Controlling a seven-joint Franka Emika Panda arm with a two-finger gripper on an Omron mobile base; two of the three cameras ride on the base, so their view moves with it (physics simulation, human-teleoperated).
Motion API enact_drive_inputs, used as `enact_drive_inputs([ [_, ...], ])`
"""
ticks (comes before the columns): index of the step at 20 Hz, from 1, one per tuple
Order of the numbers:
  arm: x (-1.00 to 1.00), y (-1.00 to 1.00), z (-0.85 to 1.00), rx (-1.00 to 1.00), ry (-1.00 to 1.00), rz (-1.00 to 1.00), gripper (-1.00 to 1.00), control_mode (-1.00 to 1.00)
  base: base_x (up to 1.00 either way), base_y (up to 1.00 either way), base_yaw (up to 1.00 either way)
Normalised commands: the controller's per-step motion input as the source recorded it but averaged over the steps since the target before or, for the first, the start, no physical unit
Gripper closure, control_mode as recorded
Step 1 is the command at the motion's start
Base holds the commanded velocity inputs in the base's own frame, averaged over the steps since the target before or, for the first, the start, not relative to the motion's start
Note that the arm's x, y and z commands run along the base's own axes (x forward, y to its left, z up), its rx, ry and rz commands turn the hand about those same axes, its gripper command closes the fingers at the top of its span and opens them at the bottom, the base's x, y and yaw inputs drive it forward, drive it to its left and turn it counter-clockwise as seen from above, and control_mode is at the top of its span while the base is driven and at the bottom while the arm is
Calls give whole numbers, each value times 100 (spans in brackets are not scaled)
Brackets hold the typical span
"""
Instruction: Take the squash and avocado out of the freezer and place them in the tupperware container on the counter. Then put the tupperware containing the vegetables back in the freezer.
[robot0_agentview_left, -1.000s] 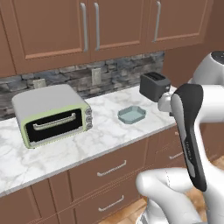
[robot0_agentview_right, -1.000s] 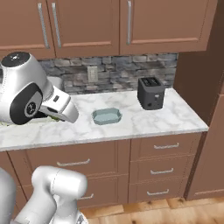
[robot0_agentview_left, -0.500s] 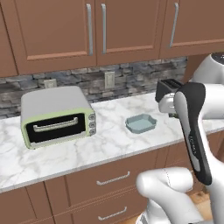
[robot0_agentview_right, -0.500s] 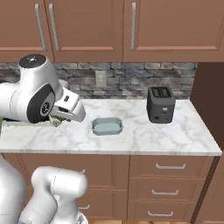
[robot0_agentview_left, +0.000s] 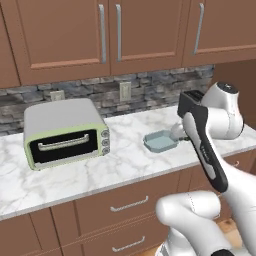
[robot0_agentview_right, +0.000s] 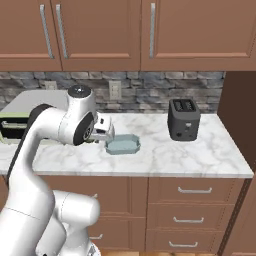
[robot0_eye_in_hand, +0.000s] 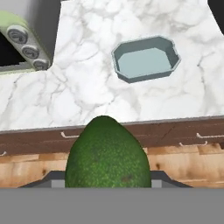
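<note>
The fingers (robot0_eye_in_hand: 107, 186) are clamping the avocado (robot0_eye_in_hand: 107, 154) at the hand view's bottom center, while the tupperware container (robot0_eye_in_hand: 146, 59) is sitting empty on the counter (robot0_eye_in_hand: 87, 83), upper right, beside the toaster oven (robot0_agentview_left: 65, 132).

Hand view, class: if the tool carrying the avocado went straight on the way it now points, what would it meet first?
Probably the counter, on bare marble just short of the tupperware container. The tool is shut on the avocado, which hides the exact line, so depth is uncertain.
</note>
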Motion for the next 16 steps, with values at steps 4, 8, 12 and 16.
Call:
enact_drive_inputs([
  [4,100,-1,-66,0,0,8,100,-100,0,0,0],
  [8,98,-1,-53,0,5,4,100,-100,0,0,0],
  [12,76,0,-35,0,0,1,100,-100,0,0,0],
  [16,63,-6,-23,0,0,0,100,-100,0,0,0],
])
